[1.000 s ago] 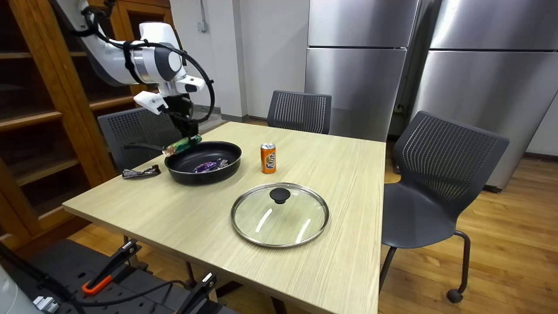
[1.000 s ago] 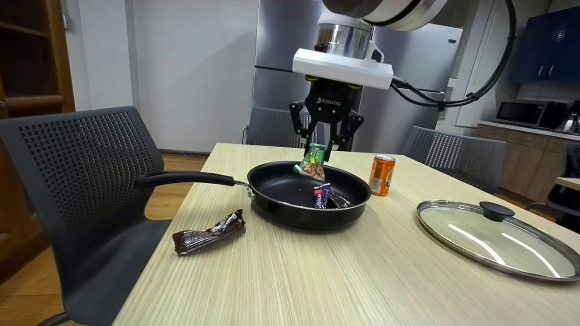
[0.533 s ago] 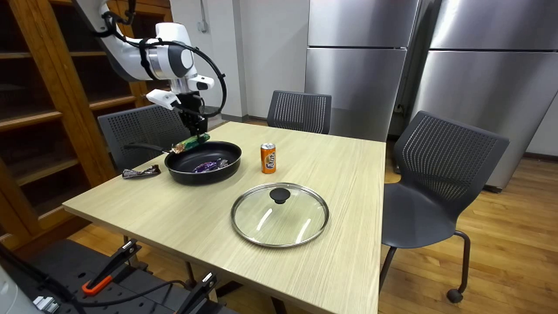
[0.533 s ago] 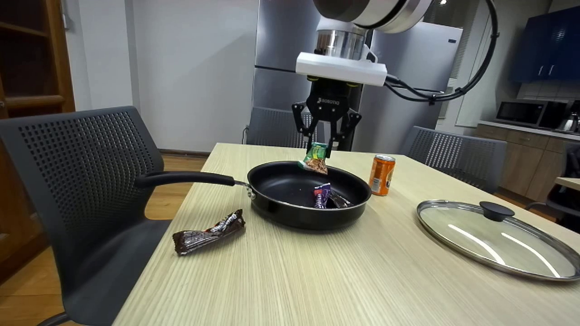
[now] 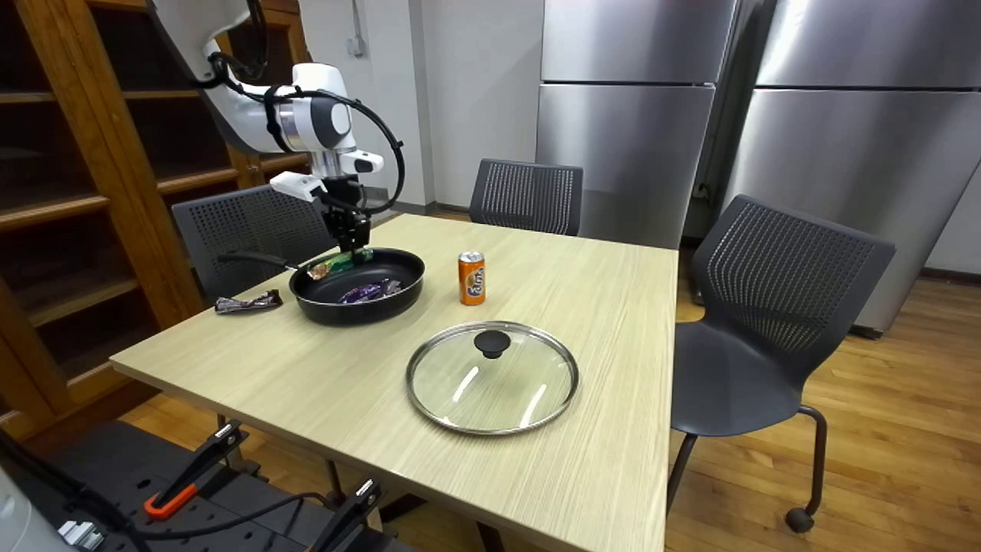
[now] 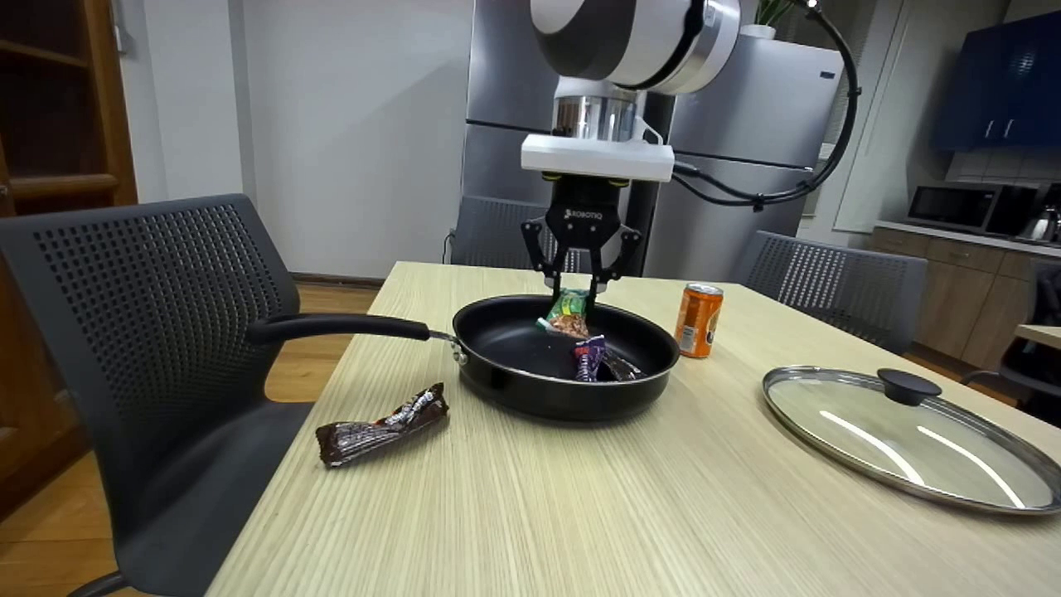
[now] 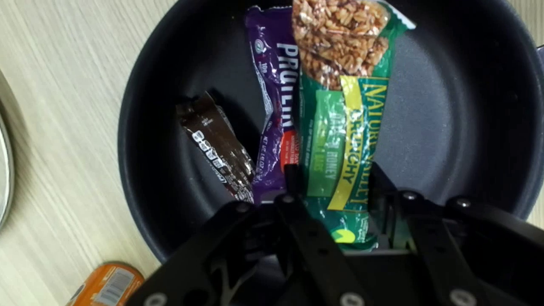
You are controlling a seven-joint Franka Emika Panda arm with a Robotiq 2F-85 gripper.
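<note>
1. Orange Fanta can point(image 5: 471, 278), upright on pale wood-grain surface point(image 5: 368, 391).
2. Glass lid point(image 5: 493, 383) lying flat near can; steel rim, black knob point(image 5: 492, 342) uppermost.
3. Dark chairs point(image 5: 789, 268), perforated backs, set about the surface.
4. Two steel fridges point(image 5: 621, 153) at back, gap between; in an exterior view, potted plant point(image 6: 769, 13) atop one.
5. Brown wooden cabinet point(image 5: 80, 92), dark panes.
6. Microwave point(image 6: 953, 205) below blue cupboards point(image 6: 999, 91), far side of room.

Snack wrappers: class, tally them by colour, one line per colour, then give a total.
Green: 1, the green wrapper held by the end effector
Purple: 1, the purple wrapper in the pan
Brown: 2, the smaller-looking wrapper in the pan and the loose wrapper on the table
Total: 4
</note>
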